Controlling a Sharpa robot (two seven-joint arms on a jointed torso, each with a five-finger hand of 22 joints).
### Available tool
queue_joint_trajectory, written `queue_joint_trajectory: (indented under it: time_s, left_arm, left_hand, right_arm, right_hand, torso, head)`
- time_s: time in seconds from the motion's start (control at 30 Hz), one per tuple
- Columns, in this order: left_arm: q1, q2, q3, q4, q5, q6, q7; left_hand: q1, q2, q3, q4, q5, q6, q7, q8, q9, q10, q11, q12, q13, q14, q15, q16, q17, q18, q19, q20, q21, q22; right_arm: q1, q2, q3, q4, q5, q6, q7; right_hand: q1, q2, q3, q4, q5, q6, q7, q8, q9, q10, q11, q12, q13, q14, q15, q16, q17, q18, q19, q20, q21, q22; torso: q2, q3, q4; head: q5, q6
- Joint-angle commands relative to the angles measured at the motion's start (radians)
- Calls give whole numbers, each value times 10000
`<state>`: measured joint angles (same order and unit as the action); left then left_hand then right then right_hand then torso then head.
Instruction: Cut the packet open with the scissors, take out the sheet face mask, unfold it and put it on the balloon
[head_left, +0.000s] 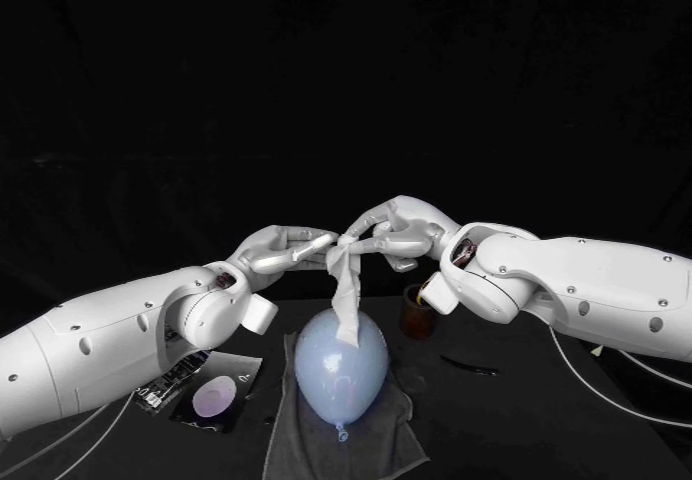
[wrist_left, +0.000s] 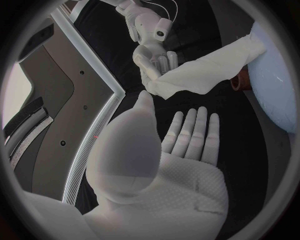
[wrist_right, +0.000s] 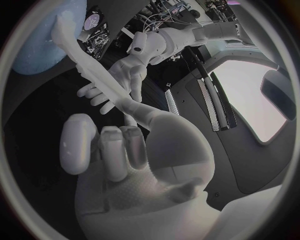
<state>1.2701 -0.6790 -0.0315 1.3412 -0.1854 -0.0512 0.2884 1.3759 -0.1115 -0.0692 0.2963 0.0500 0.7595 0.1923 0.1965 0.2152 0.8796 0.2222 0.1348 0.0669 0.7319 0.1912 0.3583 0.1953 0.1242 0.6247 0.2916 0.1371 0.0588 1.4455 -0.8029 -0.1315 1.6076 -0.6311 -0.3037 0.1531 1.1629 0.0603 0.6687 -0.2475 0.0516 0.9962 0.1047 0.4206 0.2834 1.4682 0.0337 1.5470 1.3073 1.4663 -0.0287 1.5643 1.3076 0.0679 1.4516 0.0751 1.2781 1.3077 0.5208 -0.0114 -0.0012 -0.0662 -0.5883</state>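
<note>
The right hand (head_left: 397, 232) pinches the top of the folded sheet face mask (head_left: 343, 290). The left hand (head_left: 284, 250), fingers straight and holding nothing, has its thumb tip just beside that end. The balloon (head_left: 342, 368) lies below on a grey cloth (head_left: 310, 450), and the mask's hanging tip reaches it.

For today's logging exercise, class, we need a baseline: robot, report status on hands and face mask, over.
Right hand pinches sheet face mask; left hand beside it, grip unclear. Mask folded, hanging onto balloon. Its top between the hands.
</note>
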Motion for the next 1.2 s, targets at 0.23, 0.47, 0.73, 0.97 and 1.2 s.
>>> queue_joint_trajectory:
  time_s: [0.23, 0.47, 0.73, 0.97, 1.2]
  left_arm:
    - [2, 188, 14, -137, 739, 1661, -547]
    - [2, 196, 16, -154, 843, 2848, -743]
    - [2, 187, 17, -156, 1311, 3300, -516]
    - [2, 183, 19, -117, 1556, 3188, -50]
    - [2, 149, 19, -132, 1586, 2805, 9]
  left_hand:
    - [-1241, 590, -111, 7, -20, 1366, 404, 815, 269, 1457, -395, 406, 82, 747, -298, -73, -7, 252, 836, 0, 15, 65]
    - [-2582, 1403, -497, -2, -30, 1829, 194, 1056, 314, 2048, -584, 332, 61, 1064, -439, -193, 39, 323, 1240, -1, -30, 80]
    - [-2812, 1787, -694, -16, -30, 1861, 148, 1077, 308, 2171, -618, 224, 47, 1135, -464, -260, 74, 373, 1386, -1, -49, 85]
    - [-1586, 2071, -862, -60, -33, 1743, 141, 1051, 274, 1942, -557, -111, 18, 855, -363, -563, 71, 345, 1398, 1, -200, 76]
    - [1001, 2266, -479, -701, -21, 1669, 13, 1003, 200, 1904, -626, -262, 29, 892, -398, -680, 141, 355, 1473, 2, -284, 86]
  right_arm:
    - [64, 178, 15, -218, -1326, 94, 191]
    - [75, 228, 18, -365, -1403, -62, 198]
    - [83, 285, 22, -516, -1544, 32, -74]
    - [86, 271, 22, -559, -1666, 202, -364]
    - [86, 205, 22, -509, -1619, 278, -444]
  right_hand:
    - [-33, -75, 52, -32, -20, 84, 34, 33, 165, 908, -56, 42, 2478, 1045, -75, 65, 2632, -73, 16, -36, 76, 1826]
    - [-31, -79, 54, -37, -21, 83, 34, 35, 168, 909, -57, 44, 2479, 1045, -75, 65, 2632, -76, 23, -37, 94, 1831]
    - [-25, -86, 61, -47, -20, 80, 34, 38, 173, 911, -58, 47, 2482, 1045, -77, 65, 2632, -79, 28, -40, 107, 1835]
    - [-15, -94, 69, -59, -16, 77, 33, 40, 177, 916, -60, 56, 2489, 1045, -79, 65, 2632, -79, 29, -42, 107, 1835]
    - [-9, -97, 76, -67, -12, 75, 33, 42, 181, 919, -60, 60, 2493, 1045, -80, 65, 2632, -77, 25, -44, 99, 1832]
  torso:
    - [25, 15, 2]
    - [21, 14, -6]
    - [15, 14, -5]
    - [16, 14, -9]
    - [14, 11, -1]
  head:
    - [29, -59]
    - [38, -86]
    - [40, -88]
    - [48, -76]
    - [44, -80]
